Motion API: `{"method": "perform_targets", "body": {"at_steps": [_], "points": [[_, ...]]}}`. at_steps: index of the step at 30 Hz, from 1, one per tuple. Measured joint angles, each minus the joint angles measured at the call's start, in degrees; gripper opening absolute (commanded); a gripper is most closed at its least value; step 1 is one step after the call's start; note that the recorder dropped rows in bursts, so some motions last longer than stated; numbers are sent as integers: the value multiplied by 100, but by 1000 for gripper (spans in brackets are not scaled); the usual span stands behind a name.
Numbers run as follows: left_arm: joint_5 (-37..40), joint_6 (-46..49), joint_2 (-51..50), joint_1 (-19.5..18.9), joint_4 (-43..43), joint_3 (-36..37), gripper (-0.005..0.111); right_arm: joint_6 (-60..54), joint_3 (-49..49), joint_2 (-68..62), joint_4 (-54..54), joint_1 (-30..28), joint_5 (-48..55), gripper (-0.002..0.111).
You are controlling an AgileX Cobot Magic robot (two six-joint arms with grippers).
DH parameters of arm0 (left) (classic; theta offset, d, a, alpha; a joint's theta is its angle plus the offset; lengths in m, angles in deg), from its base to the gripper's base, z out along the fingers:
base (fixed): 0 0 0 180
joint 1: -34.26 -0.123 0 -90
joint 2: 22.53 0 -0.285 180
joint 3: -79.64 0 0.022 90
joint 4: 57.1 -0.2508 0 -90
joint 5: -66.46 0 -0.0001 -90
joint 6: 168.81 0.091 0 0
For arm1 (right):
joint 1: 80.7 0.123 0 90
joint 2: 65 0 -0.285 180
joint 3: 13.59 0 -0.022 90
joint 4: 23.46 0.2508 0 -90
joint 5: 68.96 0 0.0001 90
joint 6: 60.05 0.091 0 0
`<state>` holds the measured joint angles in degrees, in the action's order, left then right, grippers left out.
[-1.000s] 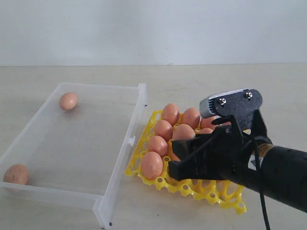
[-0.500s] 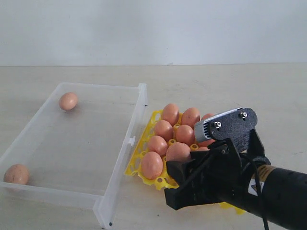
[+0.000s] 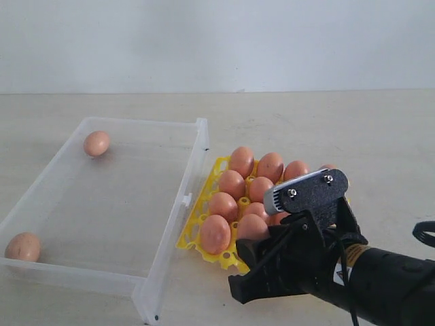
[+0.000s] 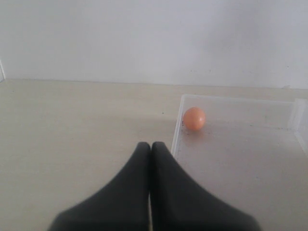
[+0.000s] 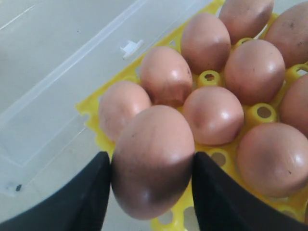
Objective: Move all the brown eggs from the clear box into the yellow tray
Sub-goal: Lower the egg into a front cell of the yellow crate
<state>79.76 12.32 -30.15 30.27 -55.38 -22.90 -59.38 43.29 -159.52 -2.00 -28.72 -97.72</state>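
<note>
Right gripper [image 5: 151, 166] clamps a brown egg [image 5: 153, 144] over the front edge of the yellow tray [image 5: 85, 107], long axis running along the fingers. Only the exterior view shows both eggs [image 3: 96, 143] lying in the clear box [image 3: 146, 124]. Left gripper [image 4: 150, 147] is closed and empty.

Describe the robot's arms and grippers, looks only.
The right gripper is matt black with broad flat fingers; behind them sit a black plate with two silver screws and a grey ribbed block. Its round black forearm carries a small label and thin black cables. The left gripper has black fingers tapering to rounded tips.
</note>
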Motion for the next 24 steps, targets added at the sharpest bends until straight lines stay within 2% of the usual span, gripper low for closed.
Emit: {"method": "perform_targets", "body": {"at_steps": [22, 24], "points": [[0, 0, 0, 0, 0, 0, -4, 186, -136, -373, -107, 0, 59, 0], [0, 0, 0, 0, 0, 0, -4, 186, -136, -373, -106, 0, 59, 12]]}}
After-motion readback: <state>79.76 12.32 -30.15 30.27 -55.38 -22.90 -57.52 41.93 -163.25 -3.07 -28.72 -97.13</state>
